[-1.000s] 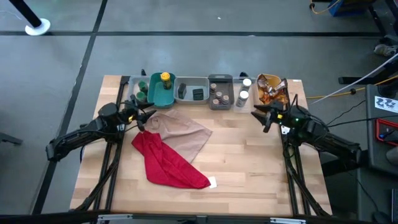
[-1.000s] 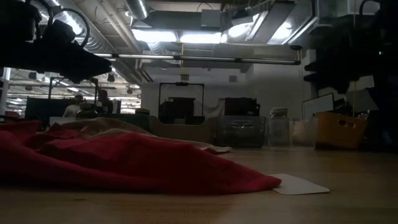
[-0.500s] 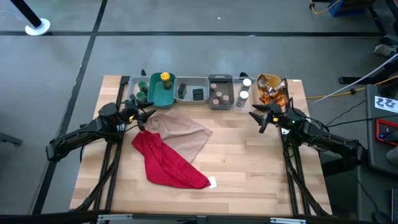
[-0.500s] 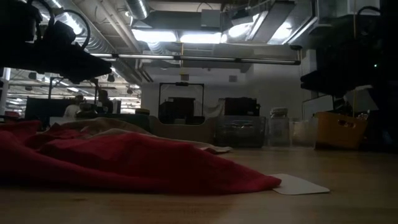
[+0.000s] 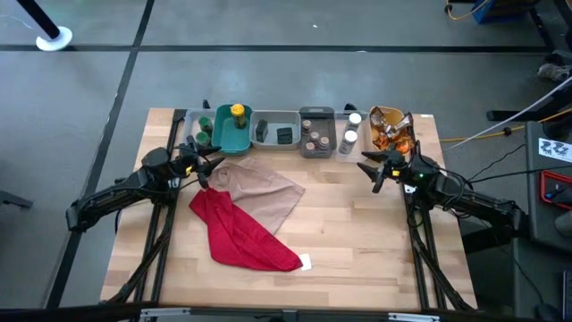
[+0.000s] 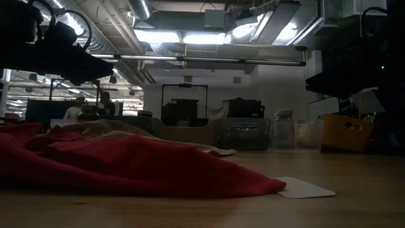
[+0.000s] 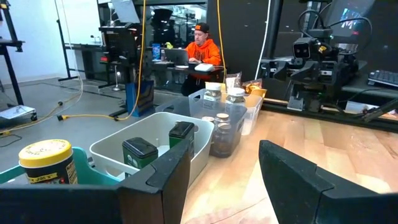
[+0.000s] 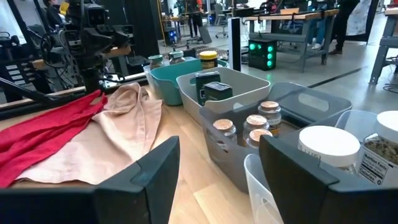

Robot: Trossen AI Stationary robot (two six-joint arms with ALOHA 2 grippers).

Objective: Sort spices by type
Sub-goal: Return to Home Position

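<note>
The left gripper [image 5: 207, 167] and right gripper [image 5: 374, 170] are hovering, fingers spread, holding nothing, a "JOE'S"-capped bottle [image 7: 45, 164] sitting just ahead of the left.

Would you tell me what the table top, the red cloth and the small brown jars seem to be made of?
Table top: pale wood, smooth finish; glued strips show.
Red cloth: soft matte fabric; it lies in folds.
Small brown jars: likely glass or clear plastic; glossy sides.
</note>
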